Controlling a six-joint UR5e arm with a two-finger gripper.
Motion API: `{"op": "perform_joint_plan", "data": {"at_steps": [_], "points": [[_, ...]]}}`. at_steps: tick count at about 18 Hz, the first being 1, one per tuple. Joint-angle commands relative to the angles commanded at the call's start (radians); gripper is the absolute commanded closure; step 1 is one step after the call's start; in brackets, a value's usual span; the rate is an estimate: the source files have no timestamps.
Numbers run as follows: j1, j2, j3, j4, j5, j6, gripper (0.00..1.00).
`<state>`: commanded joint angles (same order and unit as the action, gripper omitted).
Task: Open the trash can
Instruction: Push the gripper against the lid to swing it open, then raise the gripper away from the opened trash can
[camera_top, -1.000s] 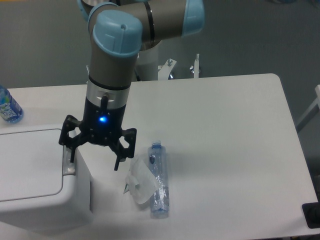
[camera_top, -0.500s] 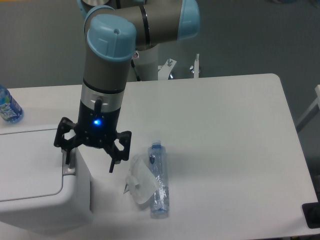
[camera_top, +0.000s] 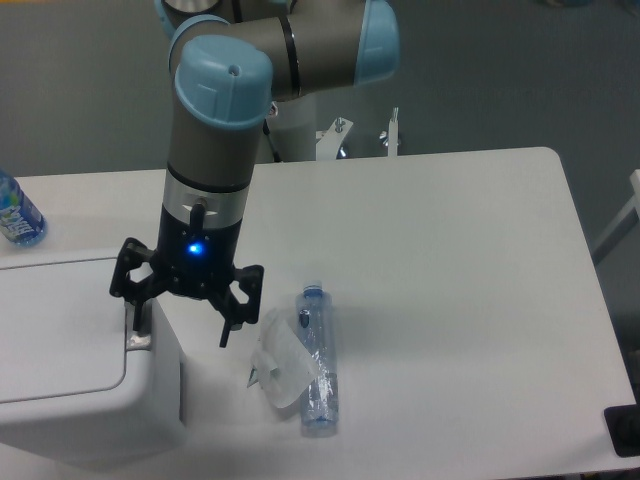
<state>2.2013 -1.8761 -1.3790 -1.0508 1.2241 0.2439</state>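
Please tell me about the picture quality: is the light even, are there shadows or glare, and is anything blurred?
Camera view: soft, even overhead light; faint shadows beside the lying bottle and under the hand; the blue LED on the hand glows bright; the white trash can and table look slightly washed out with little edge contrast; overall mildly soft focus, no clear motion blur.
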Motion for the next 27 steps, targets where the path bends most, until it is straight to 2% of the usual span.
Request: {"op": "perform_joint_plan", "data": {"at_steps": [9,11,14,19,23,27], "points": [[0.000,0.000,0.006,0.000,0.000,-0.002,0.00],[0.002,0.000,0.032,0.005,0.000,0.003,0.00],[0.011,-0.002,0.093,0.043,0.006,0.012,0.00],[0.100,0.009,0.156,0.063,0.152,0.080,0.00],[0.199,0.023,0.173,0.060,0.170,0.133,0.00],[0.281,0.054,0.132,0.032,0.222,0.430,0.00]]}}
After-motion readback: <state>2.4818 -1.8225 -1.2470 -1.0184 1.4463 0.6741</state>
